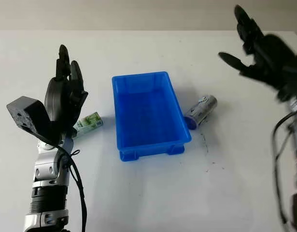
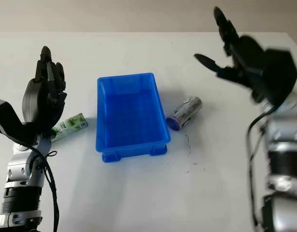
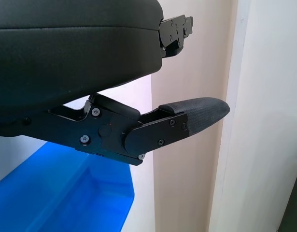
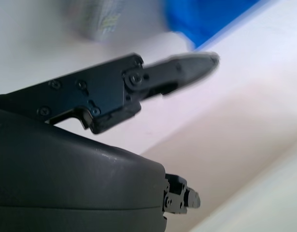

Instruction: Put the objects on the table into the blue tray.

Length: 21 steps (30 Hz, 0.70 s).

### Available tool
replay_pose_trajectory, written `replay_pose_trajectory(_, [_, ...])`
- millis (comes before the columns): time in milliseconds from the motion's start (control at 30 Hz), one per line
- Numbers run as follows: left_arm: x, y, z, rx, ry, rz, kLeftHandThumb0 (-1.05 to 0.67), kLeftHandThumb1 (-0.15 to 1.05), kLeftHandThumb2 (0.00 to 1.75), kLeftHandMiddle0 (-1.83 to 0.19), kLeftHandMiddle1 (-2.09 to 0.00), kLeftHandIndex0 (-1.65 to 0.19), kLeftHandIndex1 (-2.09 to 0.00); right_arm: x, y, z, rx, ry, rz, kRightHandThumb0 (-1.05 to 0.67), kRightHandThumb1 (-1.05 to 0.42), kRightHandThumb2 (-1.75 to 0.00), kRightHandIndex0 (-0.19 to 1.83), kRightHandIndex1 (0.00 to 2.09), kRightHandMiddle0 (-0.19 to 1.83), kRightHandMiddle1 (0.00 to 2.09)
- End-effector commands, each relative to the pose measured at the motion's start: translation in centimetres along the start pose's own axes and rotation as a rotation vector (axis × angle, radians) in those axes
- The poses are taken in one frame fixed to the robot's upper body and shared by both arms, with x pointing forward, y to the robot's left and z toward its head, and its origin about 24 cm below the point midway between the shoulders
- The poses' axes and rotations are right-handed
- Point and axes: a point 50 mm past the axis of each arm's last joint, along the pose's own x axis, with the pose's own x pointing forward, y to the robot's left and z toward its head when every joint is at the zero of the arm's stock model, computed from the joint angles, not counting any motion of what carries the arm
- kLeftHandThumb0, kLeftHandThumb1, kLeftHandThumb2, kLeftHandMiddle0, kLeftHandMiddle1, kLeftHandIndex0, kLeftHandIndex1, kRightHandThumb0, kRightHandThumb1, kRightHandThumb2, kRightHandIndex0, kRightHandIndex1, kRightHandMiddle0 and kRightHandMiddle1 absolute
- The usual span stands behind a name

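Hovering open, both hands hold nothing above the white worktop [image 1: 148, 193].
Left hand [image 1: 66, 92] is raised just left of the green carton [image 1: 88, 123]; right hand [image 1: 257, 50] is up beyond the silver can [image 1: 200, 110], which lies beside the blue tray [image 1: 120, 111], carton on its other side.

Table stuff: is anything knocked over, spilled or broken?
Nothing looks spilled or broken. The silver can lies on its side right of the blue tray, and the green carton lies flat to its left. A few dark marks dot the table. The left hand and right hand hover open.
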Motion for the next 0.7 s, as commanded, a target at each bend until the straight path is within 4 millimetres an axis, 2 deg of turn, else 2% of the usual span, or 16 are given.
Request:
replay_pose_trajectory(0, [-0.2,0.1,0.2,0.003,-0.007,-0.002,-0.76,1.05,0.70,0.19,0.00,0.19,0.00,0.2,-0.5,0.9,-0.147,0.001,0.055,-0.72,-0.80,-0.02,0.02,0.11,0.04,0.11])
replay_pose_trajectory(100, [-0.2,0.1,0.1,0.004,-0.003,-0.001,-0.76,1.05,0.69,0.19,0.00,0.19,0.00,0.6,0.1,1.1,-0.296,-0.009,0.149,-0.72,-0.78,-0.03,0.01,0.09,0.04,0.09])
replay_pose_trajectory(267, [-0.2,0.0,0.1,0.000,0.001,0.004,-0.75,1.05,0.68,0.19,0.00,0.19,0.00,1.2,2.6,0.6,-0.543,-0.032,0.316,-0.63,-0.77,-0.04,0.01,0.08,0.05,0.08])
replay_pose_trajectory(467, [-0.2,0.1,0.1,0.002,0.006,0.001,-0.75,1.05,0.69,0.19,0.00,0.19,0.00,1.3,5.6,-0.4,-0.599,-0.065,0.415,-0.45,-0.77,-0.06,0.04,0.07,0.09,0.07])
replay_pose_trajectory(667, [-0.3,0.2,0.2,0.014,0.005,0.000,-0.75,1.05,0.68,0.19,0.00,0.19,0.00,1.4,8.3,-1.6,-0.592,-0.075,0.504,-0.41,-0.80,-0.06,0.01,0.05,0.07,0.05])
